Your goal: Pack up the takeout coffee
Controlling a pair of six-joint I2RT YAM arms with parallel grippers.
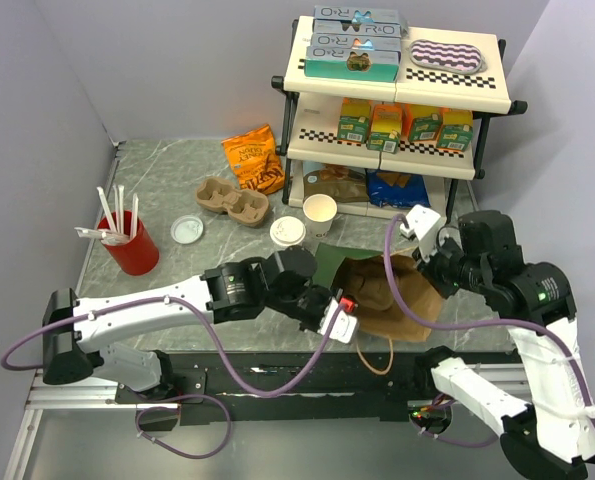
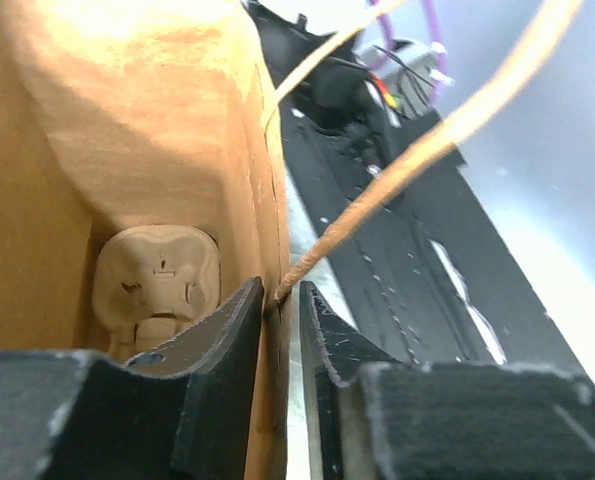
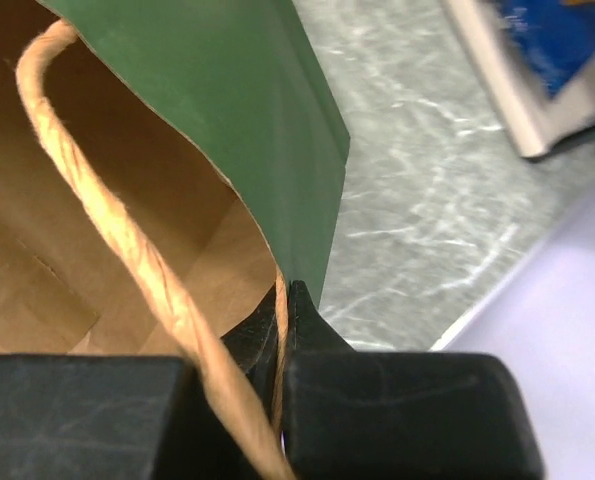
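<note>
The takeout coffee [image 1: 287, 232], a small cream cup with a white lid, stands on the table behind the bag, apart from both grippers. The paper bag [image 1: 382, 290], green outside and brown inside, stands open between the arms. My left gripper [image 1: 339, 310] is opening around the bag's near-left wall [image 2: 267, 200] at the base of a cord handle [image 2: 397, 170]. My right gripper [image 1: 425, 265] is shut on the bag's right rim [image 3: 227, 90] together with its cord handle [image 3: 107, 220]. A pale moulded-pulp piece [image 2: 157, 285] lies at the bag's bottom.
A like cream cup without a lid [image 1: 320, 213] stands beside the coffee. A brown pulp carrier [image 1: 232, 200], a loose white lid [image 1: 187, 230], an orange snack bag [image 1: 254, 158] and a red cup of straws [image 1: 129, 245] are to the left. A stocked shelf [image 1: 397, 110] stands behind.
</note>
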